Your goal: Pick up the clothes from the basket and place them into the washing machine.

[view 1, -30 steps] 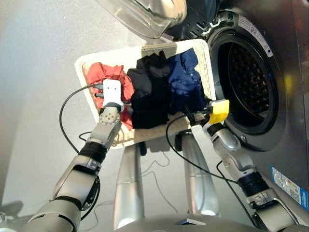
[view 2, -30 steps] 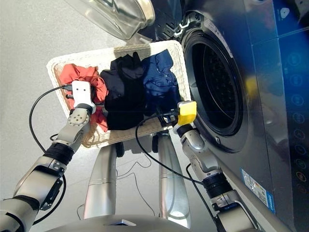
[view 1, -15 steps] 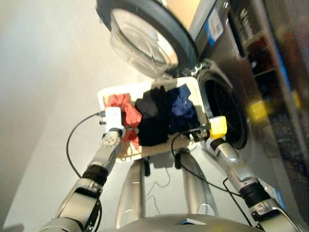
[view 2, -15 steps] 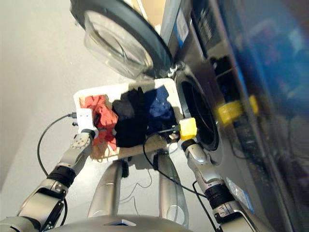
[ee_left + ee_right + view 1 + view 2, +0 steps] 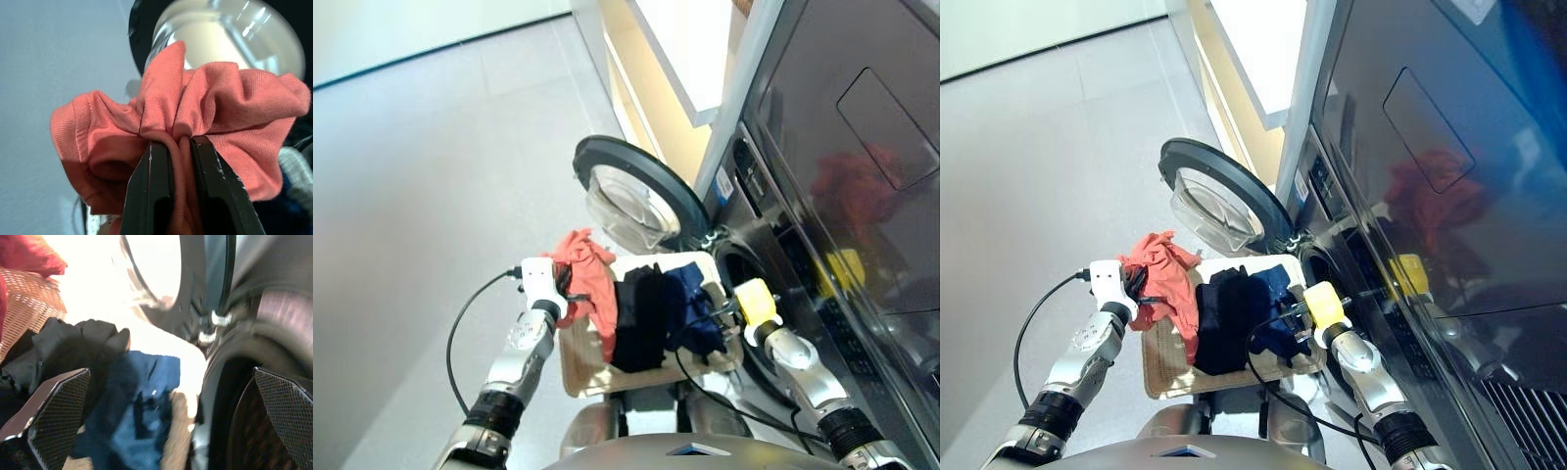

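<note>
My left gripper (image 5: pixel 181 147) is shut on the coral-red garment (image 5: pixel 220 98), which hangs bunched from it above the left end of the cream woven basket (image 5: pixel 576 370). The black garment (image 5: pixel 640 315) and the navy garment (image 5: pixel 695 315) lie in the basket. Over the basket's right end, next to the navy garment, my right gripper (image 5: pixel 725 309) stands open and holds nothing; its fingers (image 5: pixel 54 406) are spread wide. The washing machine's drum mouth (image 5: pixel 747 286) lies just right of it. The round porthole door (image 5: pixel 628 199) is swung open behind the basket.
A dark flat-panelled appliance (image 5: pixel 862 147) rises above the washing machine. Behind the door stands a cream and white cabinet (image 5: pixel 680 69). Grey floor (image 5: pixel 431 196) spreads to the left. Black cables (image 5: pixel 460 333) trail from both wrists.
The camera has tilted far upward. My left gripper has lifted the coral-red garment out of the basket. The right gripper stays by the navy garment.
</note>
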